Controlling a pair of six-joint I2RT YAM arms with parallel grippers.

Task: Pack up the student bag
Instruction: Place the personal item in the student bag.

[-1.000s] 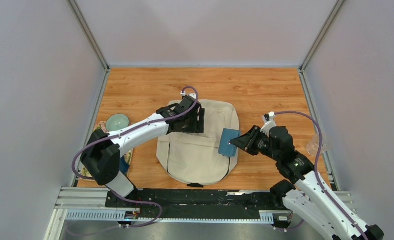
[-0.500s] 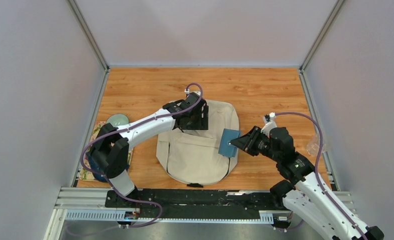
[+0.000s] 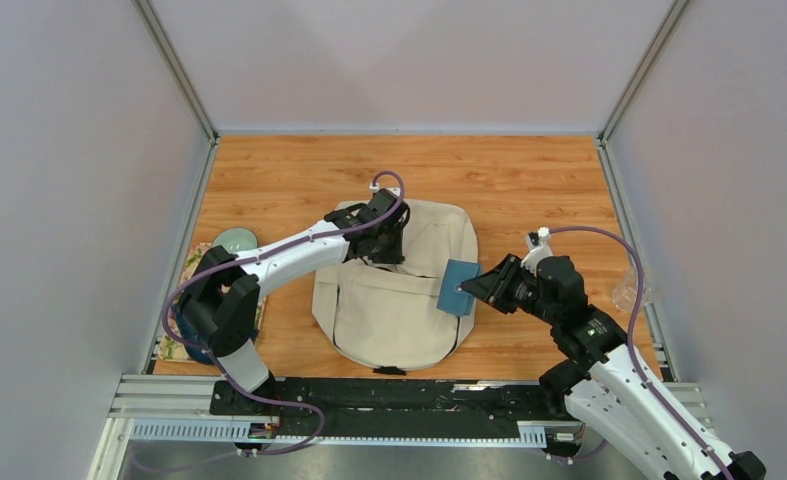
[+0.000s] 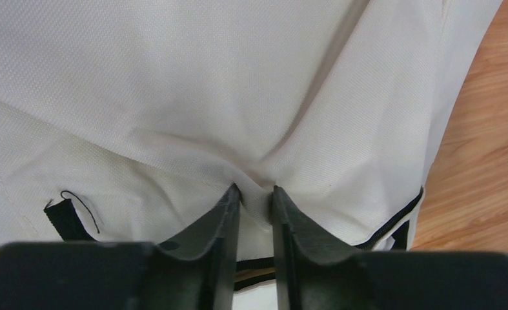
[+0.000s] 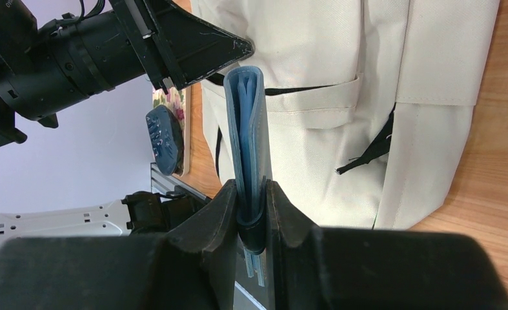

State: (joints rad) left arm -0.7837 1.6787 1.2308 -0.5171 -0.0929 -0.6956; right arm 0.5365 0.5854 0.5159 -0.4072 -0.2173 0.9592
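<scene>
Two pinches: left claw (image 4: 255,191), student bag (image 4: 173,97); right claw (image 5: 251,187), blue wallet (image 5: 246,123)

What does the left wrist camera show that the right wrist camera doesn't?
Only the left wrist view: a fold of the student bag pinched in the left hand. Only the right wrist view: the right hand clamping a thin blue wallet, with the left arm beyond it. Both: the cream bag lying on the wooden table.
</scene>
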